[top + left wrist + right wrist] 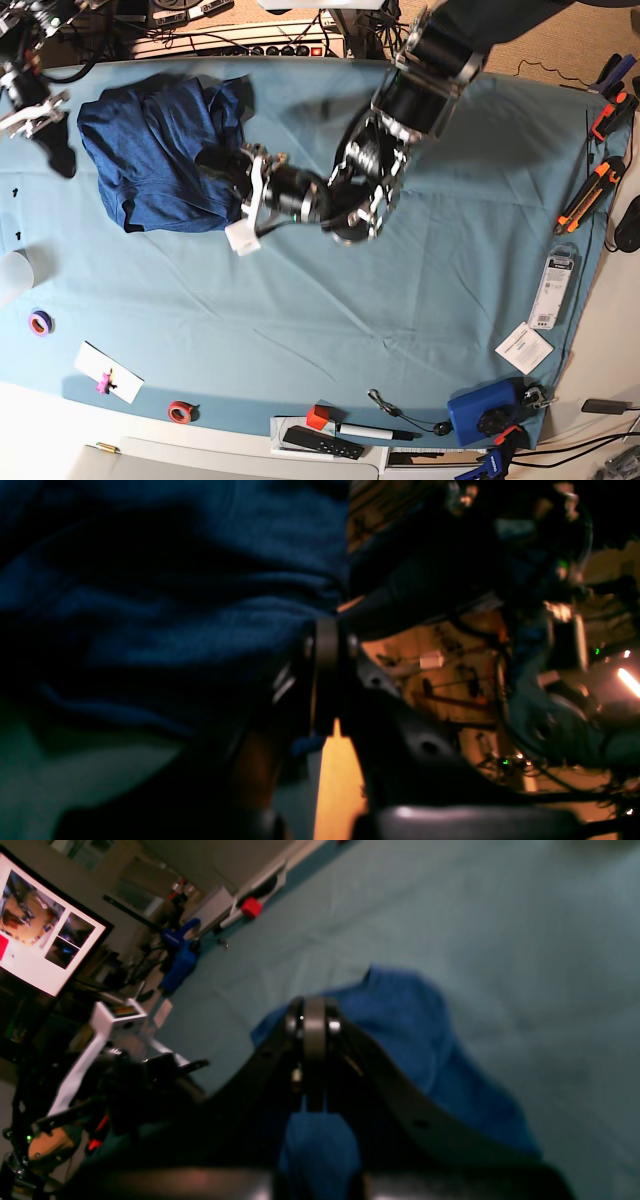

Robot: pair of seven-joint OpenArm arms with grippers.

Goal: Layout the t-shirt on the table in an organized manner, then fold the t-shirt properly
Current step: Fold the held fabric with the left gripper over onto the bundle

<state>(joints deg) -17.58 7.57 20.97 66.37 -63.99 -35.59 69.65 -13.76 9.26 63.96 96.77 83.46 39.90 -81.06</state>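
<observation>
The dark navy t-shirt [155, 150] lies bunched in a heap at the far left of the teal-covered table [420, 300]. My left gripper [218, 162] reaches over the shirt's right edge. In the left wrist view its fingers [325, 640] are pressed together with navy fabric [175, 595] on the table below and beyond the tips. My right gripper [58, 152] hangs just off the shirt's left edge. In the right wrist view its fingers [311, 1020] are shut, and the shirt [410, 1030] lies on the table behind them.
A purple tape roll [40, 323], a red tape roll [180, 411] and a white card [108, 372] lie along the front left. A red block [317, 417] and a blue tool [485, 410] are at the front edge. Orange cutters [580, 205] and a packet [555, 290] are at the right.
</observation>
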